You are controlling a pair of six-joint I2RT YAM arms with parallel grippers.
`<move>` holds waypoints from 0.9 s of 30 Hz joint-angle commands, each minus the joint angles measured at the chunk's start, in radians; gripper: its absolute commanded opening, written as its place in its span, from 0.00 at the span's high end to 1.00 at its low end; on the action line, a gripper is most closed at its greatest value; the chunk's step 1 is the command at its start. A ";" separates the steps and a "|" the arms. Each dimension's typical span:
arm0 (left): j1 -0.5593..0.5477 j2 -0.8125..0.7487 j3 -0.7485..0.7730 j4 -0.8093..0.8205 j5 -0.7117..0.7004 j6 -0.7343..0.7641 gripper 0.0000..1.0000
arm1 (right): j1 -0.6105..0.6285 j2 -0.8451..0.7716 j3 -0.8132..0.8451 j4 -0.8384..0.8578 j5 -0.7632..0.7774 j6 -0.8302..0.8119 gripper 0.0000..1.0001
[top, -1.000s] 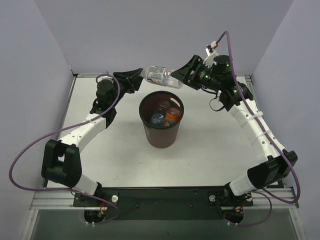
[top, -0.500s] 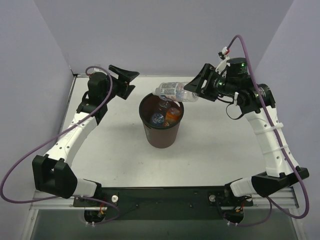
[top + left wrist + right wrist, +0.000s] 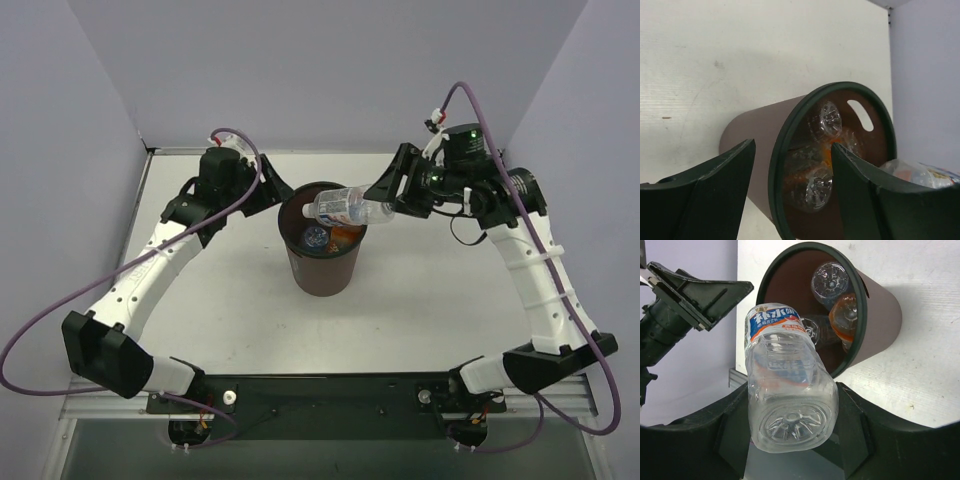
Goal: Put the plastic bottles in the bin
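Observation:
The dark brown bin (image 3: pixel 320 275) stands mid-table. Inside it lie an orange bottle (image 3: pixel 346 235) and a clear one (image 3: pixel 316 237). My right gripper (image 3: pixel 376 206) is shut on the base of a clear, blue-labelled bottle (image 3: pixel 343 207), held sideways over the bin's mouth with its cap end pointing left. The right wrist view shows this bottle (image 3: pixel 785 385) between my right gripper's (image 3: pixel 790 407) fingers, above the bin (image 3: pixel 880 325). My left gripper (image 3: pixel 272 194) is open at the bin's left rim. In the left wrist view the rim (image 3: pixel 777 165) lies between the left gripper's (image 3: pixel 792 146) jaws.
The bin holds three bottles in the right wrist view: a clear one (image 3: pixel 830 280), an orange one (image 3: pixel 846 315) and another clear one (image 3: pixel 812 327). Grey walls close the table at the back and sides. Purple cables trail from both arms.
My right gripper has carried the blue-labelled bottle down and forward over the bin's mouth. My left arm let go of it, swung back, then came to the bin's left rim.

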 commanded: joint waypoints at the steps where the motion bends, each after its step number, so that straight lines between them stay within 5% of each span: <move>1: -0.024 0.023 0.042 -0.039 -0.036 0.146 0.29 | 0.054 0.111 0.110 -0.040 0.060 0.001 0.88; 7: -0.045 0.054 0.050 -0.039 -0.059 0.195 0.43 | 0.167 0.226 0.260 -0.095 0.261 -0.028 0.89; 18: -0.088 0.062 0.013 0.013 -0.057 0.235 0.97 | 0.353 0.402 0.529 -0.189 0.532 -0.276 0.88; 27: -0.117 0.068 0.051 0.018 -0.092 0.263 1.00 | 0.383 0.499 0.632 -0.395 0.565 -0.416 0.92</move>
